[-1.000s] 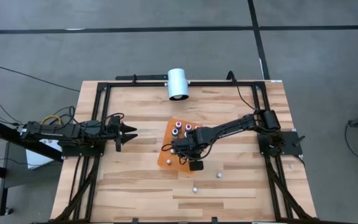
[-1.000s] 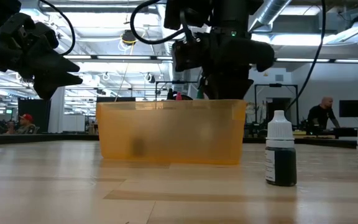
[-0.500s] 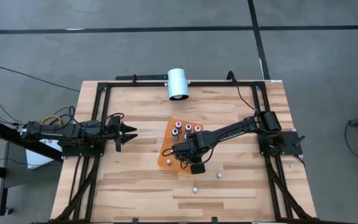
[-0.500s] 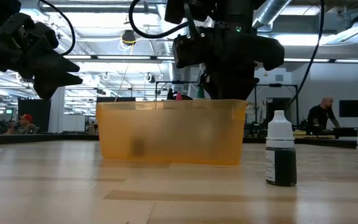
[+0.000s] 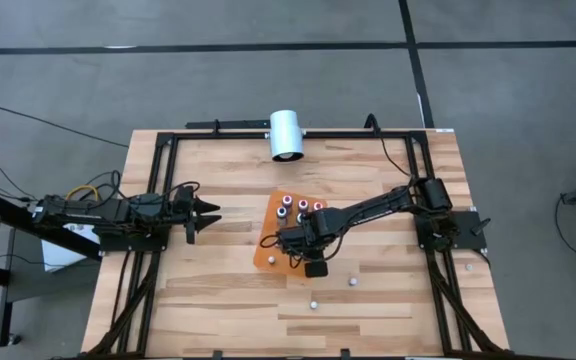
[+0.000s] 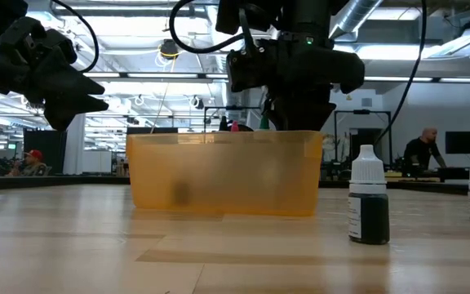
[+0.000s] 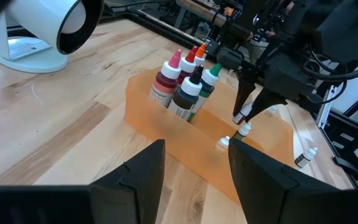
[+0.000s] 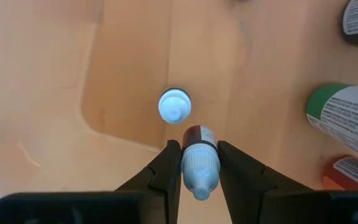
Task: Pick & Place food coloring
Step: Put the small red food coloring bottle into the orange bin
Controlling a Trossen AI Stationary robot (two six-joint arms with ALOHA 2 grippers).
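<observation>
Right gripper (image 8: 194,163) hung over the orange bin (image 5: 265,243), inside its walls, fingers pinching a small white-capped bottle (image 8: 199,163) tilted cap-outward; not yet let go; just ahead of the gripper one white-capped bottle (image 8: 174,106) already stood upright on the bin floor; farther along the bin from the gripper, at its far end, a cluster of taller bottles (image 7: 185,84) with pink, red, orange and green tips stood together, so that part looked done; outside the bin, on the bench (image 5: 218,290) beyond the gripper's near side, two small bottles remained, one (image 5: 352,283) close by and one (image 5: 313,303) a bit farther; low view showed a dark-filled bottle (image 6: 368,196) standing apart from the bin; judged roughly two thirds through: held bottle needed releasing, then at least two more picks; exact count inside the bin could not be told, gripper hid part of it; left gripper (image 5: 204,213) waited well apart from the bin, off to its side, fingers spread, holding nothing.
</observation>
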